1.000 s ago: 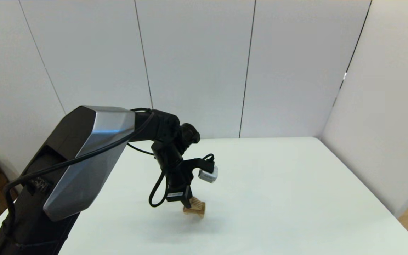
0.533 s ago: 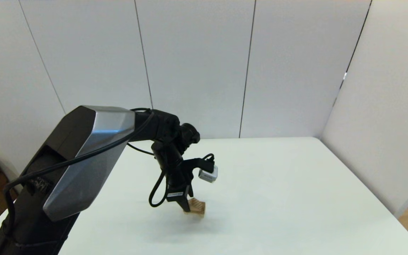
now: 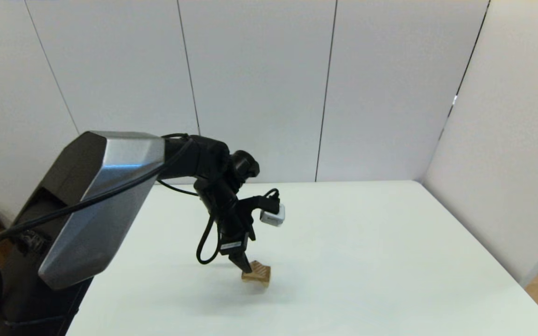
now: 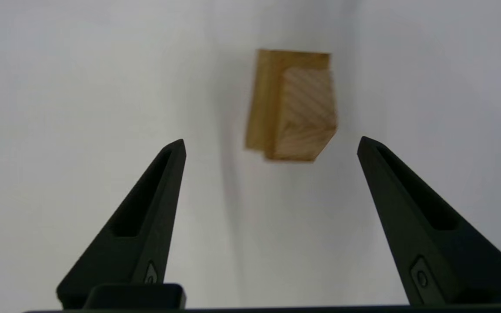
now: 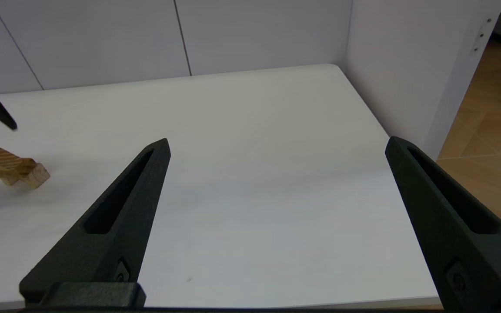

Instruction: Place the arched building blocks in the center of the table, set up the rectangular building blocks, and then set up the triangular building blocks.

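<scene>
The left end effector (image 3: 245, 267) is hanging just above the wooden blocks (image 3: 256, 273), low in the middle of the head view, with its fingers (image 4: 155, 208) spread wide and gripping nothing. The blocks are sitting on the white worktop (image 3: 367, 242); a wedge-like piece with grain lines appears to be lying over a flatter slab, though the stacking is hard to read. The right end effector (image 5: 276, 182) is idling over bare worktop at the near right edge, likewise splayed and empty.

Pale wood with clear grain lines on the block (image 4: 292, 108). Smooth matt white on the table (image 3: 367, 261). Matt black on the left gripper (image 4: 271, 145).
</scene>
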